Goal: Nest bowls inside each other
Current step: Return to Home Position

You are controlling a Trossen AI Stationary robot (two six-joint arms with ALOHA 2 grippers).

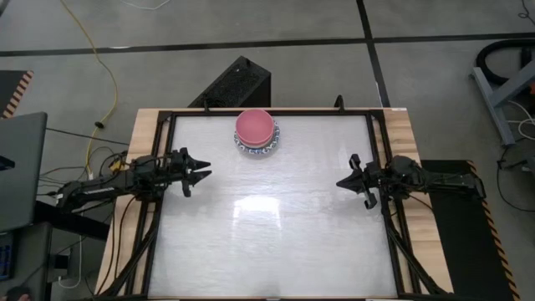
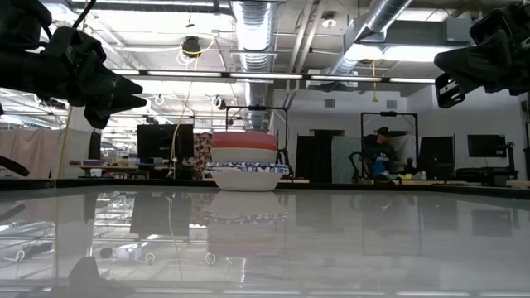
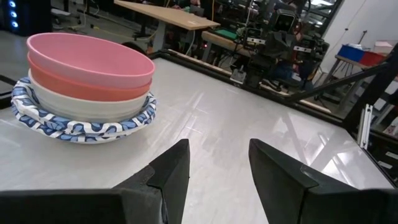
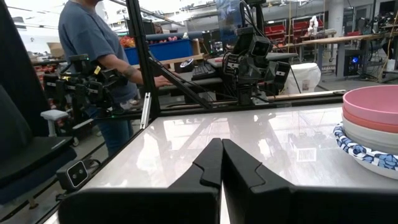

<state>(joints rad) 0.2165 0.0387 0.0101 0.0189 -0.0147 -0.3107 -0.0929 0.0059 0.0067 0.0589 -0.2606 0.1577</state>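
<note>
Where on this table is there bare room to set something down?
Only the bowl stack takes space, at the middle of one table edge, with bare strips either side. Everything between the left claw and right claw and the whole half beyond them is bare.

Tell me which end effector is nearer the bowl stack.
Left. The left end effector hangs left of the bowl stack; the right end effector waits farther off on its right.
</note>
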